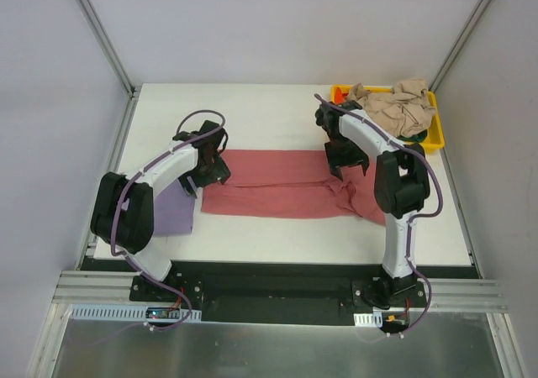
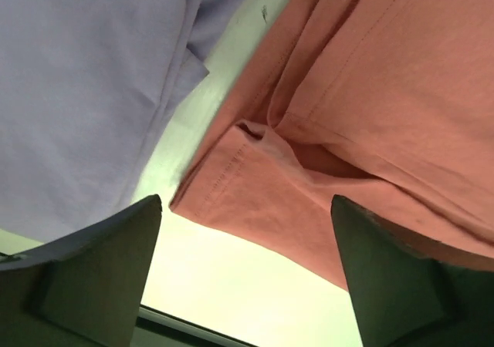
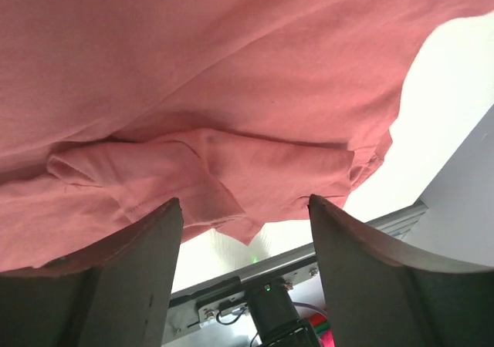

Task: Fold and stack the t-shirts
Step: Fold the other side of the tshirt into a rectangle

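The dusty red-pink t-shirt point(image 1: 277, 195) lay as a long folded band across the middle of the table point(image 1: 269, 113). The left gripper point(image 1: 212, 170) was over one end and the right gripper point(image 1: 346, 161) over the rumpled other end — both with jaws apart, gripping nothing. It looked light and limp, likely to sag, so pinching the stitched hem corner point(image 2: 224, 181) at each end seemed best. A lavender t-shirt point(image 1: 175, 214) sat folded beside it, and a beige t-shirt point(image 1: 399, 101) was heaped in the yellow tray point(image 1: 434, 139). No writing was legible.
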